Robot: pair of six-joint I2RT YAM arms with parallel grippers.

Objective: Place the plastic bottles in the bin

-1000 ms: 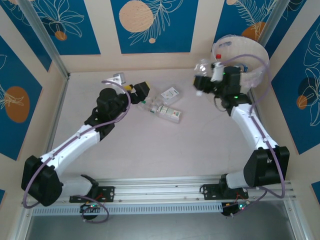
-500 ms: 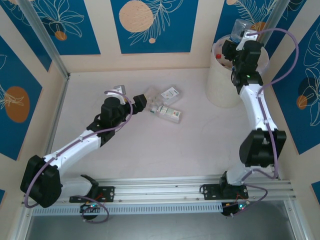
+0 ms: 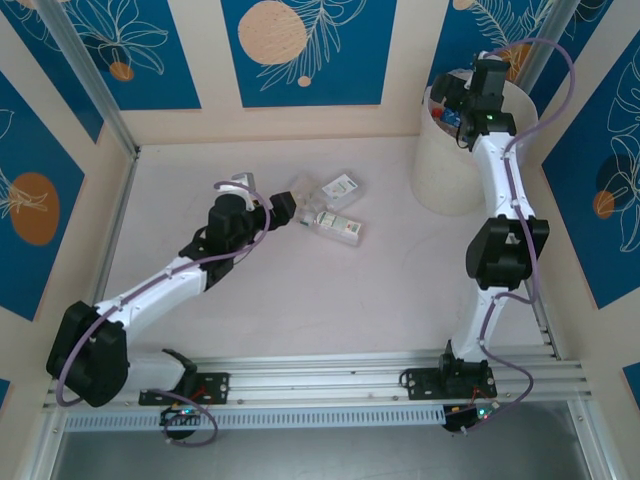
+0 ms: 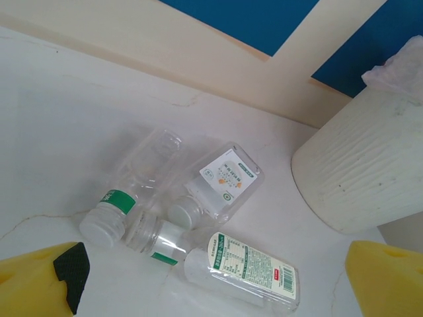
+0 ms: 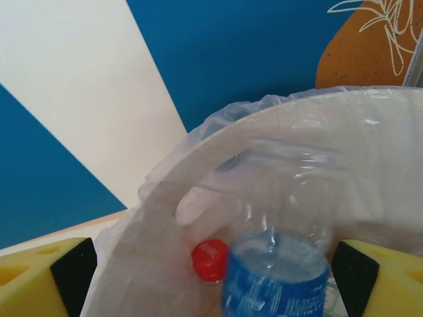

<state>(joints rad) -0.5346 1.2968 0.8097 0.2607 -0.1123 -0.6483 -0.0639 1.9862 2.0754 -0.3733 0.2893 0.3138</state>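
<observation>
Top camera high at the near side, downward; wrist cameras close in — bin (image 3: 440, 170) common to all three.

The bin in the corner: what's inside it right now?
In the mouth of the bin, a clear bottle with a blue label and a red cap beside it show against the thin bag lining. Anything deeper is hidden by that bottle and the bin's wall.

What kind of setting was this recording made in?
Most likely a lab-built robot test cell: white robot arms bolted to a grooved metal rail, a pale tabletop boxed in by blue-and-cream printed wall panels, and clear plastic bottles laid out near a round off-white plastic bin.
</observation>
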